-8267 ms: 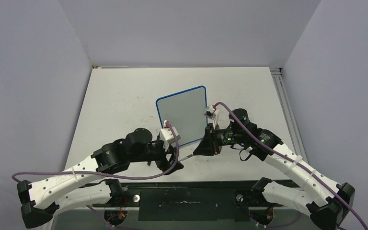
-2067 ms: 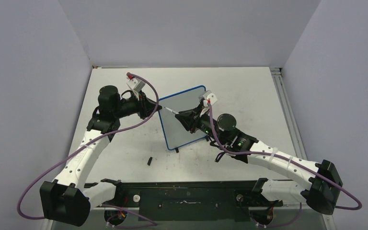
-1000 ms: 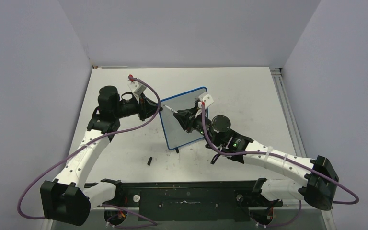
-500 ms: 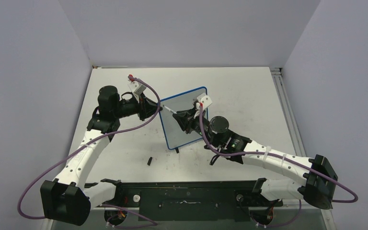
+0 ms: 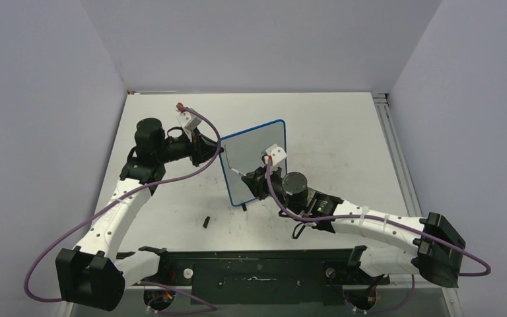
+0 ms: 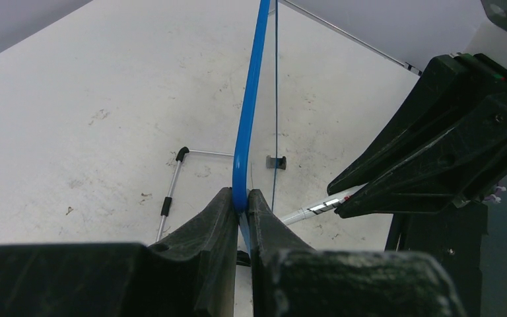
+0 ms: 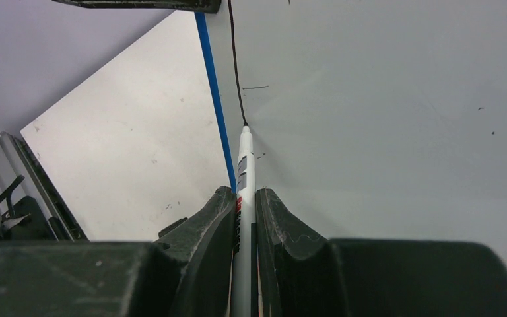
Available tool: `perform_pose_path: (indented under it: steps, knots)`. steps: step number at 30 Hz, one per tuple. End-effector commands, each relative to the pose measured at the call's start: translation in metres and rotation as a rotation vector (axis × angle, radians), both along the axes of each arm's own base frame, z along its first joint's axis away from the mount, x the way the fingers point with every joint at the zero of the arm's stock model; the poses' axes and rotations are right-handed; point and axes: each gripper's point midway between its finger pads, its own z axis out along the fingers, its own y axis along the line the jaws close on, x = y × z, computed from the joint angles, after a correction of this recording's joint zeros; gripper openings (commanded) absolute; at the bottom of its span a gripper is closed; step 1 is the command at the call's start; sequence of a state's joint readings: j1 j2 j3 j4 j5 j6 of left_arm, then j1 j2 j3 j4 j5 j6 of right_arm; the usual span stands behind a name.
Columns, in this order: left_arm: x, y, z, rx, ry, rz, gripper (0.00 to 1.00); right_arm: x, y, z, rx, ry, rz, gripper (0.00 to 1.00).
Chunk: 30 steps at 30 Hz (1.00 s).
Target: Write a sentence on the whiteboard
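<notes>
Your left gripper (image 6: 239,198) is closed tight on the left edge of the small white whiteboard with the thin blue frame (image 5: 254,155). The board stands tilted near the middle of the scuffed white table (image 5: 171,125). That pinch is narrow, so any sideways push from writing can pivot the board around it. Your right gripper (image 7: 244,195) is closed round a slim white marker with a black tip (image 7: 245,158). The tip touches the board just beside the frame, at the end of one long black stroke (image 7: 234,59). No readable sentence yet, only that line and a small tick. Risks as I judge them: the stroke sits right at the edge, so a drift left runs the tip onto the frame or off the board. Too much pressure tips the board back, and the line skips or the frame slips out of the left fingers. A good length of marker sticks out past the right fingertips, so it can twist in the grip under load. Go light, and shift right before lettering.
</notes>
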State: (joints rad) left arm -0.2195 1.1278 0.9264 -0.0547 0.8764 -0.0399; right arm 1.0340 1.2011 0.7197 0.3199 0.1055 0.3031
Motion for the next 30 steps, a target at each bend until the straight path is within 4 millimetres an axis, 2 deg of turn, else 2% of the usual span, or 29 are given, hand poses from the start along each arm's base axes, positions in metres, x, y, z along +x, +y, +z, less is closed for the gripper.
perform_pose_path:
  steps: [1,7,10,19,30]
  knots:
    - [-0.009,-0.003,-0.007,0.013,0.013,-0.048,0.0,-0.003,-0.006,0.029,0.076,-0.039,-0.031,0.05]
    - [-0.009,-0.003,-0.007,0.013,0.012,-0.048,0.0,-0.011,-0.008,0.07,0.171,-0.114,-0.013,0.05]
    - [-0.009,-0.003,-0.007,0.013,0.013,-0.049,0.0,-0.007,-0.011,0.077,0.184,-0.137,-0.042,0.05]
    - [-0.009,-0.003,-0.006,0.011,0.012,-0.052,0.0,0.006,-0.01,0.078,0.172,-0.167,-0.1,0.05]
    - [-0.01,-0.004,-0.006,0.01,0.01,-0.058,0.0,0.01,-0.007,0.072,0.163,-0.165,-0.112,0.05]
